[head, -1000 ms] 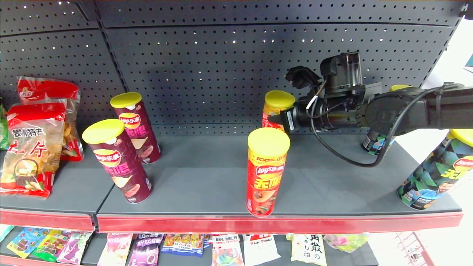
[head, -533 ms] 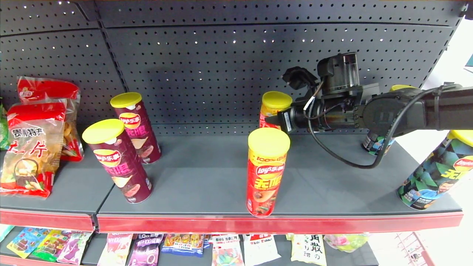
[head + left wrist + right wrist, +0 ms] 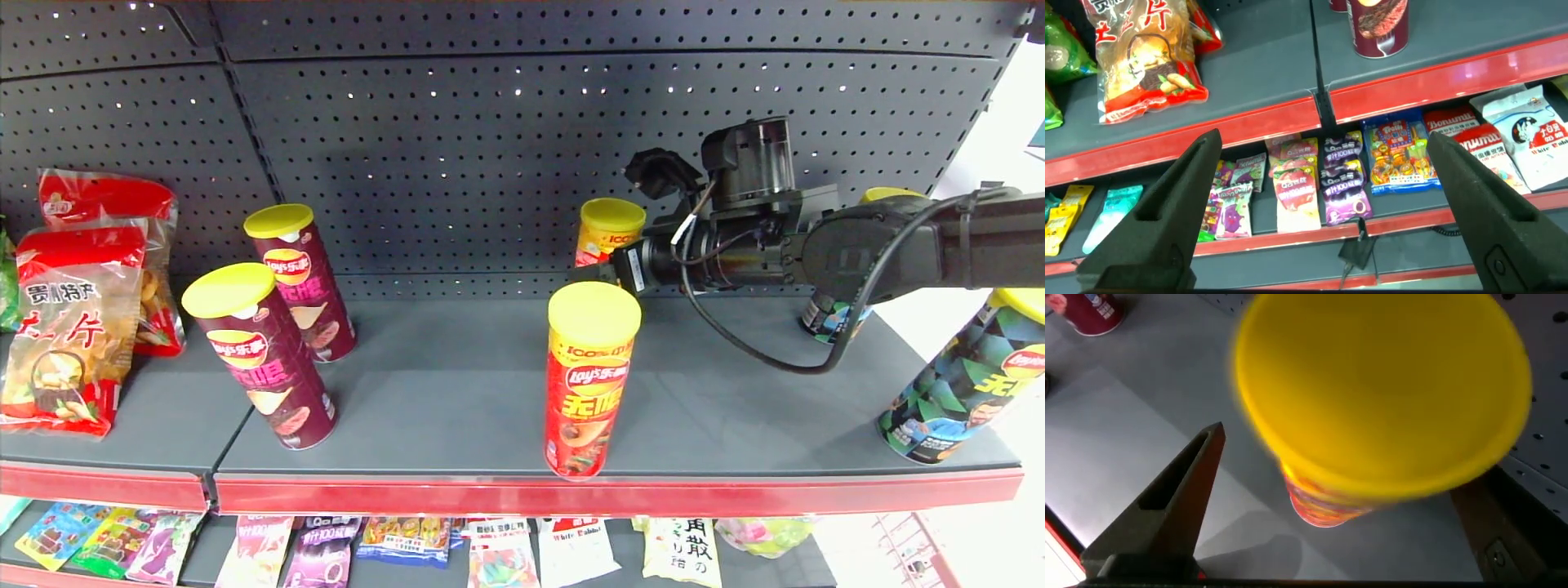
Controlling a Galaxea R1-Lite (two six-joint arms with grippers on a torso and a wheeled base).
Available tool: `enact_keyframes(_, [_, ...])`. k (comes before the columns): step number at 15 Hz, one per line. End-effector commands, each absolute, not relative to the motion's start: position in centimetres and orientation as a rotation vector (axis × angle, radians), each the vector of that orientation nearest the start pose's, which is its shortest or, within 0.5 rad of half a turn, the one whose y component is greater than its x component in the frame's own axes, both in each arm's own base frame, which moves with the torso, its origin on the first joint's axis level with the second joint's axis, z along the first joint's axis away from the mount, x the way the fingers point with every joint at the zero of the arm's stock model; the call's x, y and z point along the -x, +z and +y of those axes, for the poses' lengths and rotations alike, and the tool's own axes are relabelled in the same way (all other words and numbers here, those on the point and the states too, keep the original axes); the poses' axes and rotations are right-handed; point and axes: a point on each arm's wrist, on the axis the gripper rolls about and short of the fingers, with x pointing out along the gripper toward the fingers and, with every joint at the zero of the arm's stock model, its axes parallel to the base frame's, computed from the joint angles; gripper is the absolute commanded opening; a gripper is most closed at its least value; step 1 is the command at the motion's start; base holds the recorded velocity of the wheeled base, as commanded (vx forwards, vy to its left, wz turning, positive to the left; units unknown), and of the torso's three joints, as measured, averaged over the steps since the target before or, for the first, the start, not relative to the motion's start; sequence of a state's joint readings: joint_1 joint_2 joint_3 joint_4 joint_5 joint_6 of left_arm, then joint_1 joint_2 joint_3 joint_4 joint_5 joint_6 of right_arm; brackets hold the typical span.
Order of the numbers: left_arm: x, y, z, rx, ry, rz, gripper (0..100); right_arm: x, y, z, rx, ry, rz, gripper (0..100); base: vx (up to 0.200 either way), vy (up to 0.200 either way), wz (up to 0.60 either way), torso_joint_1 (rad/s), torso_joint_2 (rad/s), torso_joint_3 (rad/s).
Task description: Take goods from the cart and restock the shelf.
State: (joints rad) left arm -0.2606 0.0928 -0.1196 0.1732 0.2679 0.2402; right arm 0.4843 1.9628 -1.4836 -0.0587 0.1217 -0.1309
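Right wrist view: right gripper [image 3: 1346, 469] parted around yellow-lidded can [image 3: 1380, 392]

Rear red can [image 3: 608, 231] base hidden behind front can [image 3: 589, 384]; right-edge can [image 3: 963, 384] cropped.

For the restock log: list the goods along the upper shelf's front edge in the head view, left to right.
Red snack bag → maroon can → red can → dark patterned can.
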Motion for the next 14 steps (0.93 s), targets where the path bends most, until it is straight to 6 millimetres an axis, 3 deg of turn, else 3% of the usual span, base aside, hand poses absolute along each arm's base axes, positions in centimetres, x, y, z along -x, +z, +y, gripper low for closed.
enact_keyframes(1, [2.3,9.3,1.2,-0.279,-0.010,0.142,100,-34.9,22.5,18.6,0.200,0.622,0.371,100,0.000,0.000,0.00,0.000,0.00,0.000])
enact_keyframes(6, [2.3,9.3,1.2,-0.277,-0.017,0.143,100,-32.1,24.1,16.6,0.176,0.601,0.367,100,0.000,0.000,0.00,0.000,0.00,0.000])
enact_keyframes(14, [2.2,9.3,1.2,-0.280,-0.021,0.150,100,-26.4,24.5,13.0,0.141,0.518,0.397,100,0.000,0.000,0.00,0.000,0.00,0.000])
